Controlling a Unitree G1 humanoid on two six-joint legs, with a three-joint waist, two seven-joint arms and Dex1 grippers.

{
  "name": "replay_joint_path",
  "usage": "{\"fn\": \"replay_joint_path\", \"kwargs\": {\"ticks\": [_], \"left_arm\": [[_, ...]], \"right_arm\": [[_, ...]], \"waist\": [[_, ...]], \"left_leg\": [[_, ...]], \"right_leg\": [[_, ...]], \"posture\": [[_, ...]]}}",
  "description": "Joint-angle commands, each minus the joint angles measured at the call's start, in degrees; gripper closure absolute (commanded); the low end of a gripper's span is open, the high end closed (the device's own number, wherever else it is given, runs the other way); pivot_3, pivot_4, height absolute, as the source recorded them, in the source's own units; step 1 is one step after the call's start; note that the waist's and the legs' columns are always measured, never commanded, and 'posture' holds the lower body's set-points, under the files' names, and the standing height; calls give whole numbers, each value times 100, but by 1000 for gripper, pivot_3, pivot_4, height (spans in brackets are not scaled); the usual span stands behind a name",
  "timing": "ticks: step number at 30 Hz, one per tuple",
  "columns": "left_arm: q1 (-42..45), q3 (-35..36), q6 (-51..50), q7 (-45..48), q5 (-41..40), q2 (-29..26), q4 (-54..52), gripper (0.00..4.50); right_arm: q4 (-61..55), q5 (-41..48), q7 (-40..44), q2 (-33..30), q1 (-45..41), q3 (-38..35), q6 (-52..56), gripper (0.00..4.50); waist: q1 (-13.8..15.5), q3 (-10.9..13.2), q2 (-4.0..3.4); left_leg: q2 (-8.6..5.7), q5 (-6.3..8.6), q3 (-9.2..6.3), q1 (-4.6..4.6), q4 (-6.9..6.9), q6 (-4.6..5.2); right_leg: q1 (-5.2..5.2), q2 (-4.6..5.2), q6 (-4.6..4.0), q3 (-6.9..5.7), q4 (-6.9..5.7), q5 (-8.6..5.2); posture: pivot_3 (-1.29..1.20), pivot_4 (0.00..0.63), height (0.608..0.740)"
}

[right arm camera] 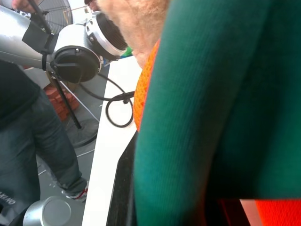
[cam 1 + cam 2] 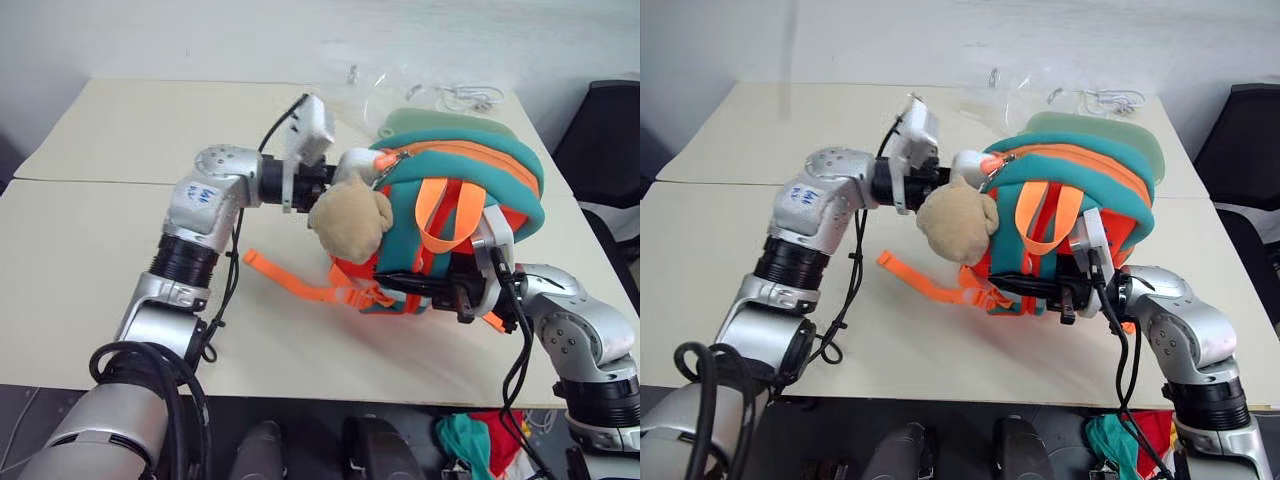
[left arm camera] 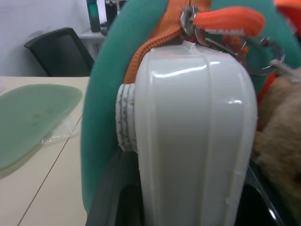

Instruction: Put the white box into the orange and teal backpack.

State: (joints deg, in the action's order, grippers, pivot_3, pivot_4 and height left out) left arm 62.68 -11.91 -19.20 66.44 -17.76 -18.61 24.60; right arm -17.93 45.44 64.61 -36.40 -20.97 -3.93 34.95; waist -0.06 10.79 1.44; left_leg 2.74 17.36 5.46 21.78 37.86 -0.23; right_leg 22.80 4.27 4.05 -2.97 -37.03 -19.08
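Head views: the orange and teal backpack (image 2: pixel 455 215), soft padded fabric with orange webbing straps (image 2: pixel 300 280) and a tan plush bear (image 2: pixel 350 220), stands on the cream counter (image 2: pixel 120 200) between the two tools. The left tool (image 2: pixel 335 175) reaches to the zipper end of the pack, just above the bear; the right tool (image 2: pixel 1065 290), clenched, grips the pack's lower edge from the opposite side. A pale green flat pad (image 2: pixel 425 122) lies just beyond the pack. Left wrist view: the white box (image 3: pixel 195 141), glossy hard plastic with rounded corners and moulded ridges, is grasped in the left tool, its long axis along the fingers and its far end touching the orange zipper (image 3: pixel 155 42) and metal pull ring. No lettering is legible. Right wrist view: teal knit fabric lies close before the tool; a person's trouser leg (image 1: pixel 33 136) stands beside the counter.
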Motion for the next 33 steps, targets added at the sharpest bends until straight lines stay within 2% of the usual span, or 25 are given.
{"fn": "replay_joint_path", "kwargs": {"ticks": [1, 5, 10, 12, 16, 19, 27, 31, 33], "left_arm": [[-20, -125, 421, 18, 226, 295, 274, 3211], [-183, 186, 149, -98, 75, 315, 132, 2015], [-528, 902, -115, 365, -521, -376, -516, 454], [-628, 1031, -174, 707, -630, -758, -519, 42], [-938, 1098, 13, 1609, -637, -1641, -483, 42], [-1198, 1179, -46, 1862, -744, -1972, -716, 42], [-1353, 1575, -731, 722, -1599, -1035, -1938, 42], [-1514, 1571, -1235, 528, -2016, -915, -2532, 42], [-1561, 1596, -1372, 348, -2132, -862, -2627, 414]], "right_arm": [[-252, 108, -79, -16, -9, -31, 15, 4485], [-338, 126, -202, -10, 39, -78, 42, 4500], [-441, 138, -425, 0, 169, -190, 23, 4500], [-442, 147, -467, 1, 202, -214, 0, 4500], [-380, 120, -445, -23, 226, -234, -61, 4500], [-355, 114, -437, -40, 221, -246, -77, 4500], [-216, 55, -362, -67, 146, -207, -77, 4500], [-170, 30, -354, -68, 108, -206, -90, 4500], [-138, 13, -356, -61, 91, -210, -105, 4500]], "waist": [[3, 0, 0], [-19, 0, 0], [-60, 0, -1], [-59, 0, -1], [-60, 0, -1], [-25, 0, -1], [39, 0, -1], [-34, 0, -1], [-48, 0, -2]], "left_leg": [[-2, 1, 0, 2, 4, 2], [0, 5, -3, 16, 12, 9], [6, 4, -5, 17, 11, 6], [5, 2, -5, 27, 15, 3], [3, 2, -4, 32, 17, 3], [1, 2, -4, 36, 19, 4], [-8, 9, -8, 55, 37, 24], [-6, 8, -9, 55, 37, 23], [-4, 6, -4, 45, 32, 19]], "right_leg": [[0, 3, 0, 0, 0, 0], [3, 5, 6, -1, 3, 3], [9, 3, 6, 0, -2, 3], [22, 5, 6, 0, -9, 3], [28, 5, 6, -1, -10, 3], [31, 6, 6, -1, -10, 3], [29, 19, 28, 1, -22, 16], [30, 16, 29, 1, -29, 16], [30, 12, 27, 7, -33, 15]], "posture": [[0, 150, 740], [0, 150, 740], [0, 150, 740], [0, 150, 740], [0, 150, 740], [0, 150, 740], [0, 150, 740], [0, 150, 740], [0, 150, 740]]}}
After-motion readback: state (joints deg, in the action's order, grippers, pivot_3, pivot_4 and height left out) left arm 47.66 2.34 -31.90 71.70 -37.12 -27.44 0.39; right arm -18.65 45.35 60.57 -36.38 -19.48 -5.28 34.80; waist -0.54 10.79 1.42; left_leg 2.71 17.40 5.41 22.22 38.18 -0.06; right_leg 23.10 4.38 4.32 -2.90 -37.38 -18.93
